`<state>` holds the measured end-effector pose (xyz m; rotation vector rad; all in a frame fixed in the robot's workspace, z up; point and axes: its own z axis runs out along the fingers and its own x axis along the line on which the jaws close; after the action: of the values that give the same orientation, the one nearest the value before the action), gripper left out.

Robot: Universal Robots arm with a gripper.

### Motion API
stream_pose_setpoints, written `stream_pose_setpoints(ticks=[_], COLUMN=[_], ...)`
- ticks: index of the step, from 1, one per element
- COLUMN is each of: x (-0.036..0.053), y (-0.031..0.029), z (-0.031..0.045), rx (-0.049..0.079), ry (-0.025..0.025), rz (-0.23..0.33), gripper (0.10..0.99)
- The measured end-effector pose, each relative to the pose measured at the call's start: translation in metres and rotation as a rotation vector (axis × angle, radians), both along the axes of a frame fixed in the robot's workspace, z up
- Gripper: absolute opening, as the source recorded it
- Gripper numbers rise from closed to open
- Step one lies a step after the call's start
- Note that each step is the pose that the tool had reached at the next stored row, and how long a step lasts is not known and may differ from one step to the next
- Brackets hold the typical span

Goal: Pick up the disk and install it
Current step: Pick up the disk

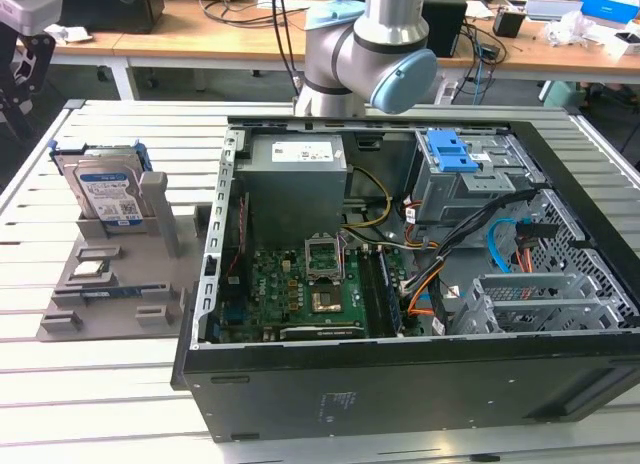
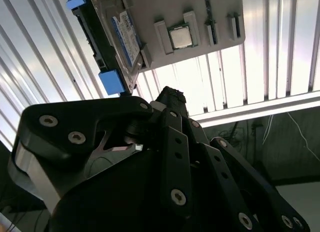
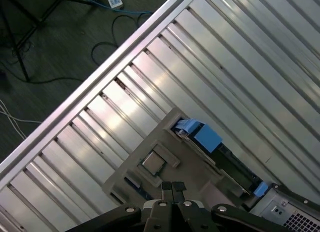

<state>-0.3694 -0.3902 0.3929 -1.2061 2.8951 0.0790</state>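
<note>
A slatted metal surface (image 1: 100, 384) carries an open computer case (image 1: 400, 404) lying on its side, with its green circuit board (image 1: 300, 284), a grey power box (image 1: 295, 184) and a blue latch plate (image 1: 455, 149) seen in the exterior view. The silver and pale blue arm (image 1: 370, 54) rises behind the case. Toward the exterior view's left of the case lies a grey tray (image 1: 70, 304) with slots. The disk (image 1: 105, 189) stands on edge in a slot at the tray's far end, untouched, its blue frame around it. Its blue-and-white label faces the camera in the exterior view, and the print is too small to make out. The second wrist view gives the disk (image 2: 117, 37) at a slant, and the first wrist view catches its blue frame (image 3: 205, 137) edge-on beside the slatted metal surface. The black end effector (image 3: 173, 186) hangs above the tray, apart from the disk, its fingertips pressed together on nothing. A small square silver chip (image 3: 152, 163) sits in a tray pocket in both wrist views (image 2: 180, 37)
</note>
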Motion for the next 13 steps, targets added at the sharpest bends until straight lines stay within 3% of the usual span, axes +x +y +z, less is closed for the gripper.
stream_pose_setpoints(ticks=[13], x=[0.0000], y=[0.0000], z=[0.0000], rx=[0.000], ry=[0.0000], rz=[0.093], gripper=[0.106])
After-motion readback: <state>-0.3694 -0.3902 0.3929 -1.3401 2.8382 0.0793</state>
